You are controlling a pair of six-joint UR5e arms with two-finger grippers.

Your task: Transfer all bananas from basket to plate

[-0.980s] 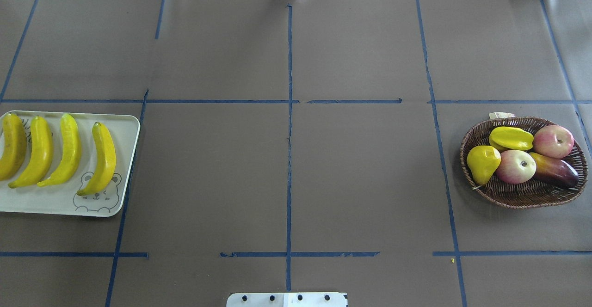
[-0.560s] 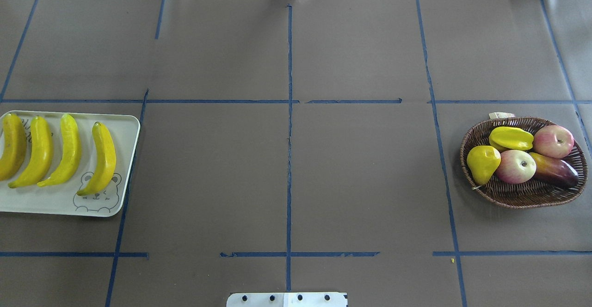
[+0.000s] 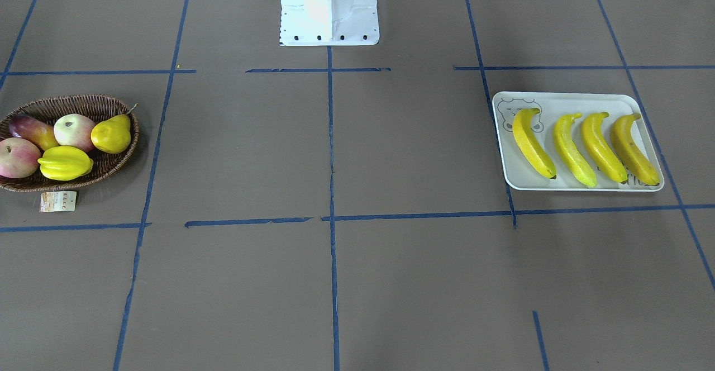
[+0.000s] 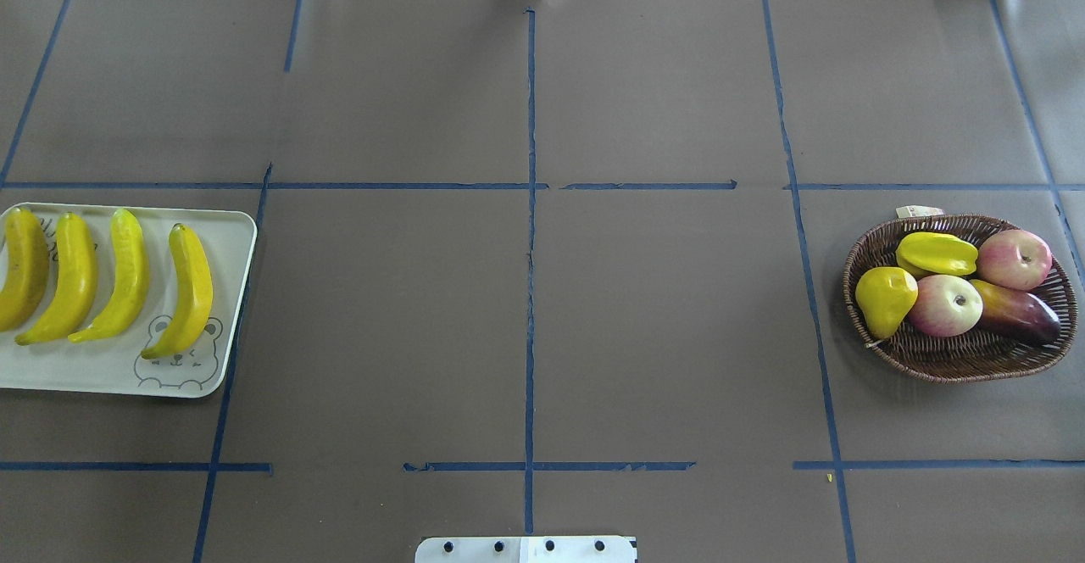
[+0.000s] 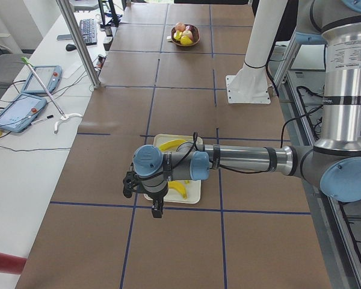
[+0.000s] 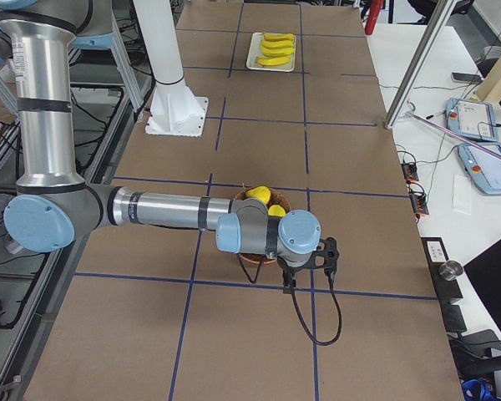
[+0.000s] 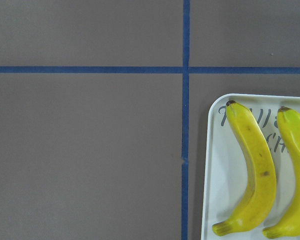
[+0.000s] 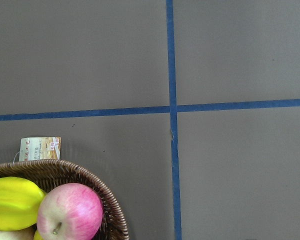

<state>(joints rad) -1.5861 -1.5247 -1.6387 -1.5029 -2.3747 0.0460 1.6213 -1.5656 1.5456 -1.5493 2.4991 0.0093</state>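
Note:
Four yellow bananas (image 4: 127, 275) lie side by side on the white-grey bear plate (image 4: 102, 368) at the table's left; they also show in the front view (image 3: 533, 142) on the plate (image 3: 558, 100). The left wrist view shows two bananas (image 7: 255, 170) on the plate's corner (image 7: 215, 165). The brown wicker basket (image 4: 958, 364) at the right holds no banana. My left gripper (image 5: 155, 205) hangs above the plate's outer edge; my right gripper (image 6: 289, 276) hangs above the basket's outer edge (image 8: 110, 200). I cannot tell whether either is open or shut.
The basket holds a starfruit (image 4: 937, 253), a pear (image 4: 886, 296), two apples (image 4: 945, 304) and a purple-red mango (image 4: 1017, 313). Its paper tag (image 3: 57, 201) lies beside it. The robot's white base (image 3: 329, 8) stands at the table's near edge.

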